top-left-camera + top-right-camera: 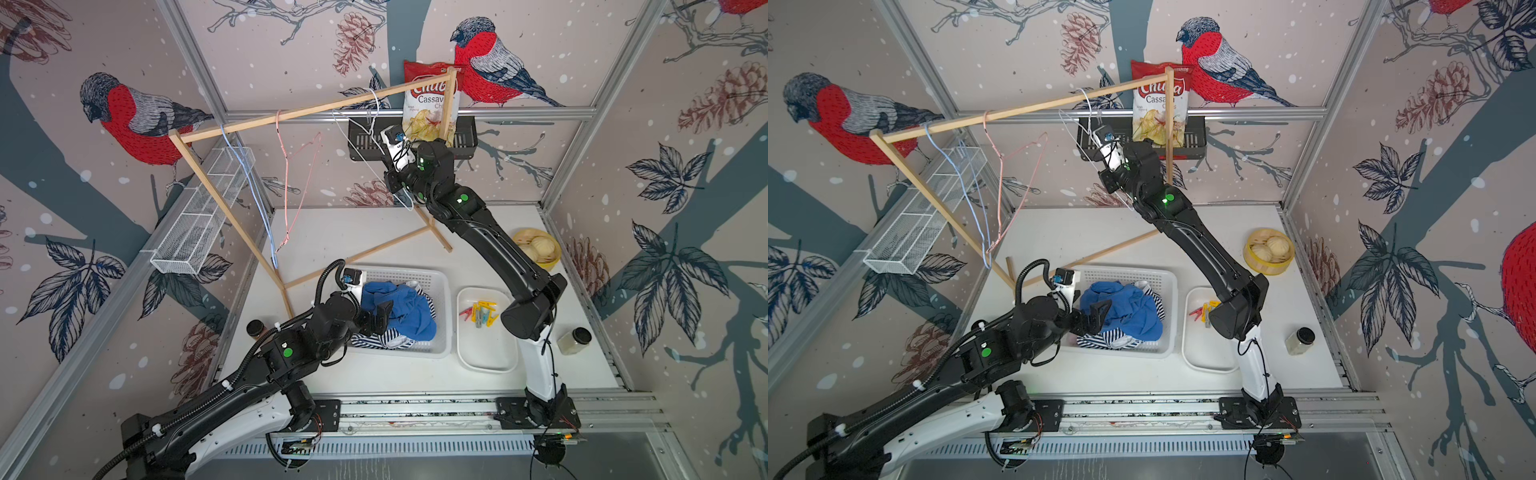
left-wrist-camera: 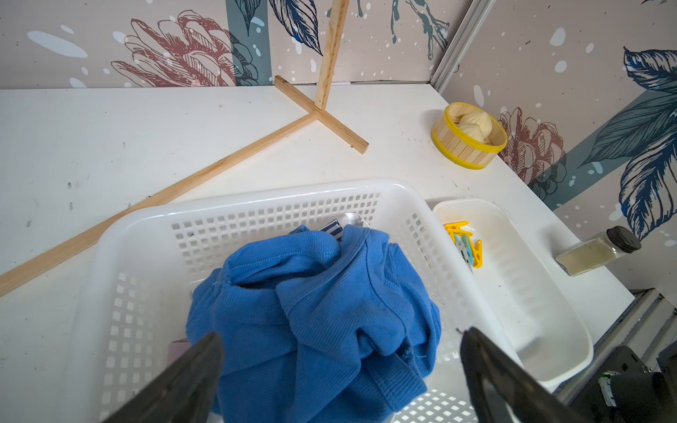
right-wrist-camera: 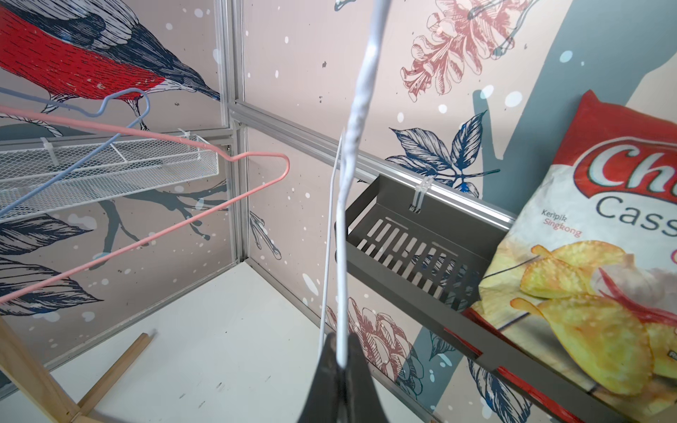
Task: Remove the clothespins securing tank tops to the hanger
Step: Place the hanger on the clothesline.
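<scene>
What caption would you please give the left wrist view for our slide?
Open left end effector above the blue tank top in the white basket.

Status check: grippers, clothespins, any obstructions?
Left gripper open over tank tops in basket. Right gripper shut on white hanger. Clothespins in tray. No obstruction seen.

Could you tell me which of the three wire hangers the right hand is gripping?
The white wire hanger, pinched in the shut right hand; the pink wire hanger and blue wire hanger hang free.

Left hand (image 2: 339,335) low, jaws spread wide — right hand (image 3: 340,351) raised high, pinched closed.
</scene>
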